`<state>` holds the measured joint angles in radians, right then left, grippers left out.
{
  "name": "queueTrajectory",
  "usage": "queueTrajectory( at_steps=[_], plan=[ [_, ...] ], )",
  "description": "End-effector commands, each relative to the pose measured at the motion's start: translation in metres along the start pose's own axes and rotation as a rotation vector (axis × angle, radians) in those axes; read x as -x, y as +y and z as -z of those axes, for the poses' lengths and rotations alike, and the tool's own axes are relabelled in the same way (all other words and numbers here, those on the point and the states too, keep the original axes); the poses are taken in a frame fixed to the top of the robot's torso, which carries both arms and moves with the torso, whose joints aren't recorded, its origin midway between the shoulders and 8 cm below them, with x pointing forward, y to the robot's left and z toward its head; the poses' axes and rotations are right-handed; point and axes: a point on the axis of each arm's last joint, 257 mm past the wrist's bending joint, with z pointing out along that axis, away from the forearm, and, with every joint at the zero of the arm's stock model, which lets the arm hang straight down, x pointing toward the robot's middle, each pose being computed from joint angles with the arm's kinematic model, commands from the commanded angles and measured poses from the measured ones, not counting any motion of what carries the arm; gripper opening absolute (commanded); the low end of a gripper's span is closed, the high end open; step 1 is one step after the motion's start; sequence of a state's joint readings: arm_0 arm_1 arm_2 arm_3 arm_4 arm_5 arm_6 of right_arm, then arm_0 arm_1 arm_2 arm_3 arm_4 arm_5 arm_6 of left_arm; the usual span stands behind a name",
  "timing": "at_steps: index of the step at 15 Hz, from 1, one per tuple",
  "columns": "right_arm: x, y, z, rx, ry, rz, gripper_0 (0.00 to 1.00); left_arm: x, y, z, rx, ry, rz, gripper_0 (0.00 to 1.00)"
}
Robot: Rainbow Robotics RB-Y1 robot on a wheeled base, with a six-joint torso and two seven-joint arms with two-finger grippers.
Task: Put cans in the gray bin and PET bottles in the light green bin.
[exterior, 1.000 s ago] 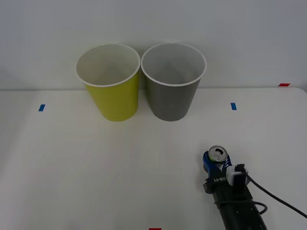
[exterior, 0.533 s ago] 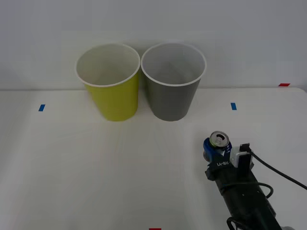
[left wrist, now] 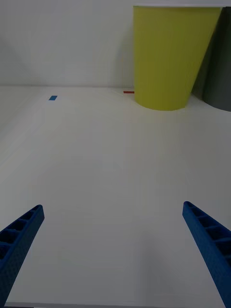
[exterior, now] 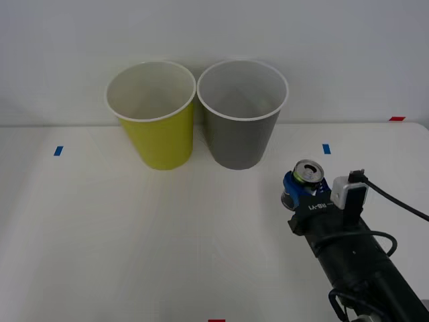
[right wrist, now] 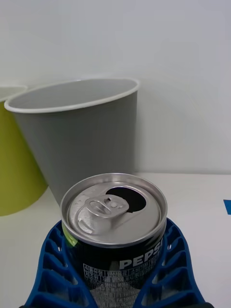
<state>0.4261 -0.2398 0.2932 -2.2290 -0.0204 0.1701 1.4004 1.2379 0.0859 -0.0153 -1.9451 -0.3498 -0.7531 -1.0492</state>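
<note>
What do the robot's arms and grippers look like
The right arm is matte black and cylindrical, with a small white label near the wrist, a white box clipped on top and black cables looping along it. The right gripper has blue, ribbed, lattice-like fingers. The left gripper has the same blue ribbed fingers, tapering to narrow tips.

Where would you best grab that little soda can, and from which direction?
Around its round side wall, coming in level from the side. The can stands upright with an opened top, so the curved wall gives two opposite faces. The right gripper does just that: blue fingers hug both sides below the rim.
</note>
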Motion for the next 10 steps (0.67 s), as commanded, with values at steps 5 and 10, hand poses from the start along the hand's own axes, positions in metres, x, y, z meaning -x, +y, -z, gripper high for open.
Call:
queueTrajectory(
  at_steps=[5, 10],
  plan=[
    [0.066, 0.02, -0.005, 0.02, -0.031, 0.001, 0.02, 0.0, 0.0, 0.0, 0.0, 0.0, 0.0, 1.0],
    [0.1, 0.029, -0.032, -0.01, -0.063, -0.025, 0.01, 0.0, 0.0, 0.0, 0.0, 0.0, 0.0, 1.0]
  ],
)
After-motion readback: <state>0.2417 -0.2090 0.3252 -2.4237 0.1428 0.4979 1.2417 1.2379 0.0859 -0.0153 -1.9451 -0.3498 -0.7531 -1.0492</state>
